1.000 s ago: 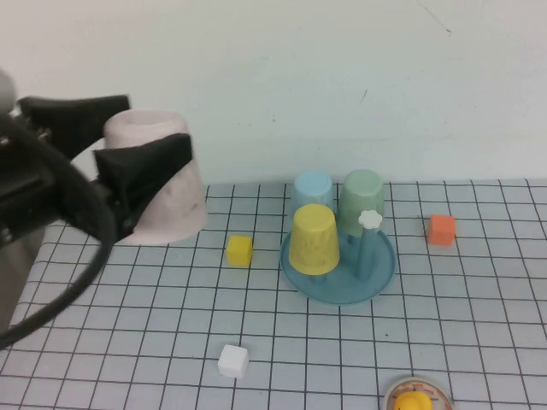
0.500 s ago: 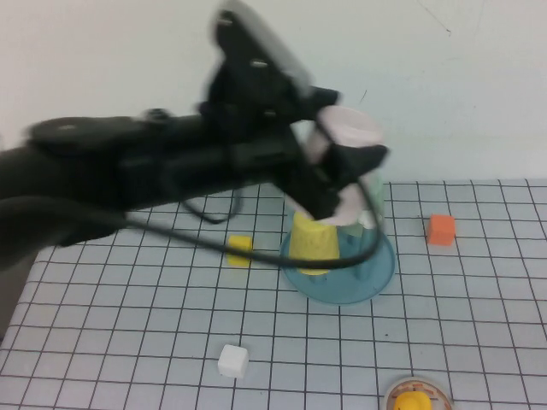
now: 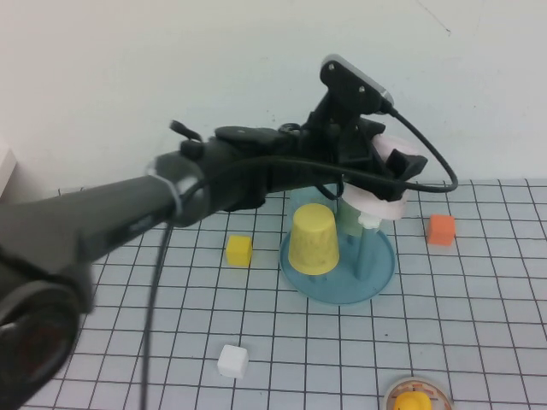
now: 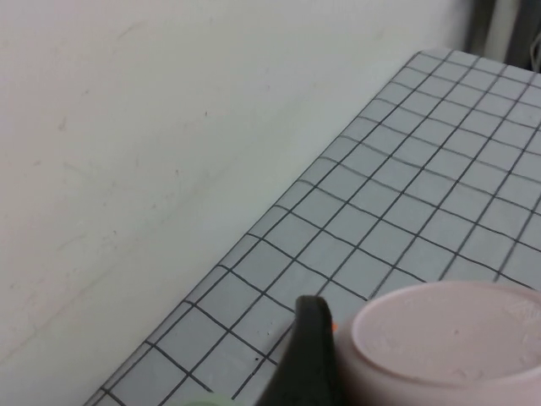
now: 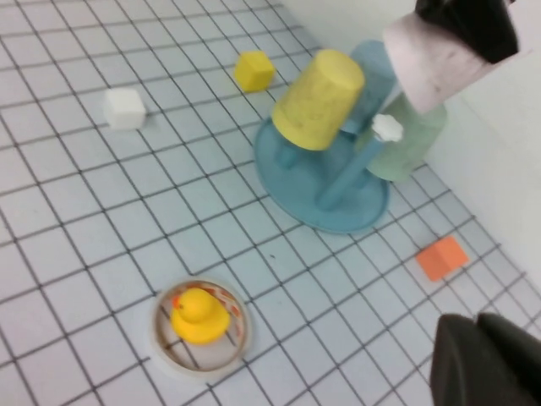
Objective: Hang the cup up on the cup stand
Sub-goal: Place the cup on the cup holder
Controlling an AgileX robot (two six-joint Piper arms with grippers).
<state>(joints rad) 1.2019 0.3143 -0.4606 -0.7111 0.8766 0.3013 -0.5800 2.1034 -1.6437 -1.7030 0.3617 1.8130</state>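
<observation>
The cup (image 3: 386, 179) is held upside down in the left end effector (image 3: 376, 171), tilted, above the back of the cup stand (image 3: 340, 289), close over the flower-tipped peg (image 3: 368, 220).

Nearest on the gridded surface (image 3: 128, 342), a yellow duck (image 3: 412, 401) in a round dish and a white cube (image 3: 232, 360) are seen well clear of the work. Further in, a yellow cube (image 3: 239, 249) and an orange cube (image 3: 441, 229) lie to either side of the stand. On the stand, a yellow cup (image 3: 314, 239) and a pale green cup (image 5: 401, 139) are already seated.

The tilt is judged the main risk: if the mouth is not brought over the free peg, the rim may catch the flower tip or be knocked against the green cup just beside it, and the light stand could be tipped or pushed.

The right end effector (image 5: 486, 359) is closed and empty, moving above the right side of the surface.

No brand, label or writing can be read anywhere.
</observation>
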